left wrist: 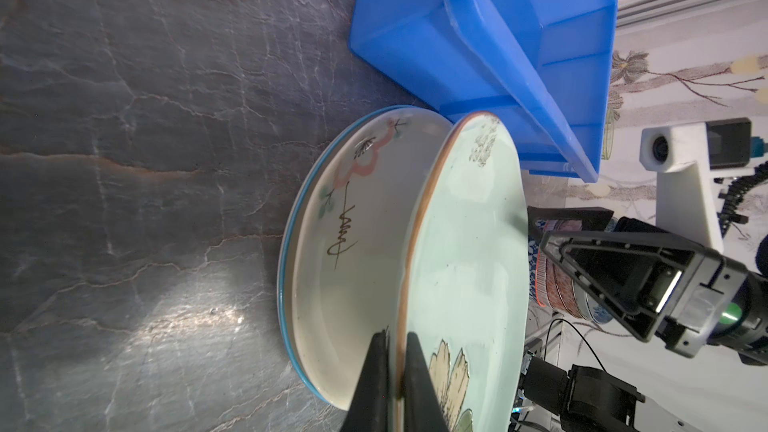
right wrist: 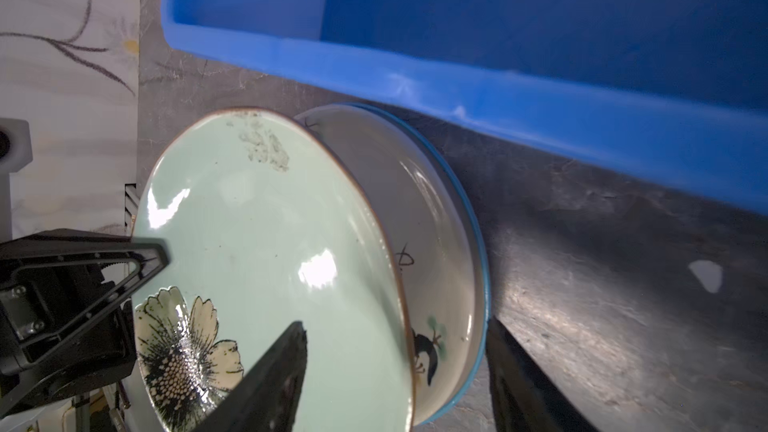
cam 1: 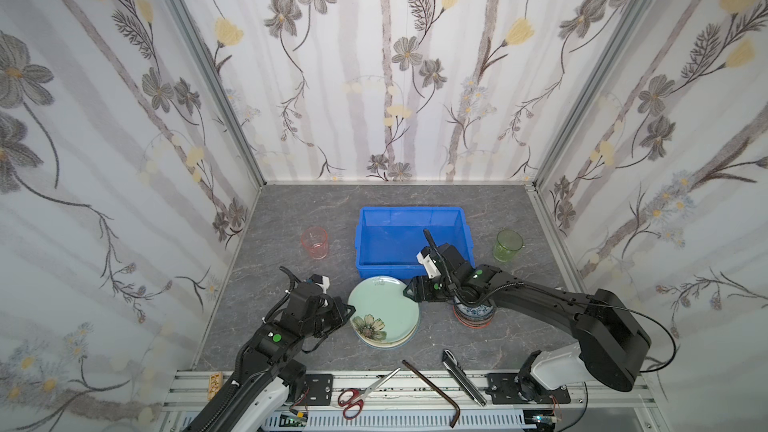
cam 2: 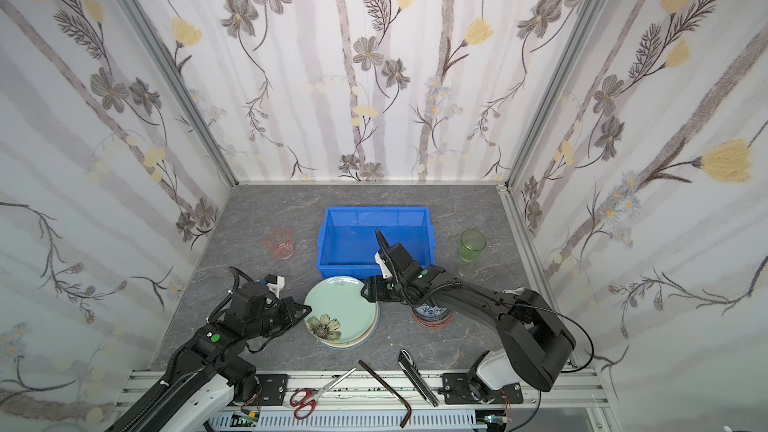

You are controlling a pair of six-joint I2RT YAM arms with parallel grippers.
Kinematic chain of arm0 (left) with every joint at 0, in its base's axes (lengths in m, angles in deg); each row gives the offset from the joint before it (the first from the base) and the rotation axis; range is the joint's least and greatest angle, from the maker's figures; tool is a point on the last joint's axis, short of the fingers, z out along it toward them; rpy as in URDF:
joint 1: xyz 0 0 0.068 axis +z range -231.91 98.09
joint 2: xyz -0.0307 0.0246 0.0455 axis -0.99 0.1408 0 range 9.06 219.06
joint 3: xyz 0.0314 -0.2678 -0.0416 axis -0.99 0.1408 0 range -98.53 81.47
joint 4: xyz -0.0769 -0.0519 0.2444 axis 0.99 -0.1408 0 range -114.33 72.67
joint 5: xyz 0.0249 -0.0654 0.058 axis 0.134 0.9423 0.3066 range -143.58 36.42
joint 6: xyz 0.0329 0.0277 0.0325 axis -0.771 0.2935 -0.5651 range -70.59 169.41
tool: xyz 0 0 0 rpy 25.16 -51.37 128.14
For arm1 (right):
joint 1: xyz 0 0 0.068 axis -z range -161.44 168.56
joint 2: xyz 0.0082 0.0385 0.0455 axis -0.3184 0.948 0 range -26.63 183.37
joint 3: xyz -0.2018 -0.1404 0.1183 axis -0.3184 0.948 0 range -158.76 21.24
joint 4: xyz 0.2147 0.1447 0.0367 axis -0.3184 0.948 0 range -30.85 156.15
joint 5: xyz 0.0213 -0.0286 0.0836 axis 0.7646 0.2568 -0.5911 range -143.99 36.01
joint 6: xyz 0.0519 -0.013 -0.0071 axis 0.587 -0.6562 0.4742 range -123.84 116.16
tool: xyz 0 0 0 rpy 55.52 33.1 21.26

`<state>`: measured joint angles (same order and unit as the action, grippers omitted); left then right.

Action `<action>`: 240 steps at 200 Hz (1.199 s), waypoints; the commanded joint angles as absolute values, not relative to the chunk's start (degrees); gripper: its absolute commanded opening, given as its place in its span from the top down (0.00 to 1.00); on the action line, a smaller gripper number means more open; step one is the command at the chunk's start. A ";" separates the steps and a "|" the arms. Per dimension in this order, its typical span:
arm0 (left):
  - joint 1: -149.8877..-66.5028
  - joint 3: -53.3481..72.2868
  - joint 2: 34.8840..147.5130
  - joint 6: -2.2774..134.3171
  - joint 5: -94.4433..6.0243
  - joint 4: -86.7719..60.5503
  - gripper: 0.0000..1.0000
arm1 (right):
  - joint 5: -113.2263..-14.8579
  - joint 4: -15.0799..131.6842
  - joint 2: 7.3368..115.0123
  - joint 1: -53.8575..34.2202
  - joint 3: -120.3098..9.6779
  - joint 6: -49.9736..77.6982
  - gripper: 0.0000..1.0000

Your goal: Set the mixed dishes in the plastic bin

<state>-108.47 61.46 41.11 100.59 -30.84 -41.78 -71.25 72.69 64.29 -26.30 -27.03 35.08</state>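
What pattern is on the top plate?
Top plate: mint green, cream flower; clearest in right wrist view.

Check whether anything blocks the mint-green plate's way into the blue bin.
Nothing lies between the mint-green plate and the blue bin, and the bin looks empty. Only the right arm's wrist hangs over the bin's near right corner.
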 commanded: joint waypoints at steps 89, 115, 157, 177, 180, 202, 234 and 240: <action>-103.47 57.22 43.55 96.43 -16.14 -31.19 1.00 | -85.35 75.79 54.96 -20.39 -24.73 31.17 0.39; -102.58 56.04 44.50 96.74 -14.86 -29.54 1.00 | -89.10 75.85 53.31 -19.34 -24.40 30.77 0.40; -102.27 54.65 46.84 97.49 -13.90 -26.20 1.00 | -93.81 75.51 51.01 -18.03 -23.41 30.15 0.43; -102.12 54.30 48.47 97.27 -13.74 -25.06 1.00 | -95.30 74.18 50.05 -17.56 -23.50 31.02 0.45; -102.12 54.22 48.70 97.23 -13.69 -24.80 1.00 | -95.53 73.93 49.95 -17.49 -23.46 31.22 0.46; -102.08 53.85 50.23 97.40 -13.21 -23.02 1.00 | -96.90 72.15 49.84 -16.76 -23.41 32.41 0.51; -102.03 53.45 51.69 97.14 -13.34 -21.87 1.00 | -97.15 69.88 49.75 -15.73 -23.37 34.16 0.60; -102.03 53.56 51.90 97.17 -13.43 -21.67 1.00 | -97.25 69.57 49.82 -15.60 -23.33 34.30 0.62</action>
<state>-102.07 54.47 51.45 96.96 -16.46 -29.52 -95.51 73.68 49.93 -16.09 -23.41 32.76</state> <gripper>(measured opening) 0.062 0.408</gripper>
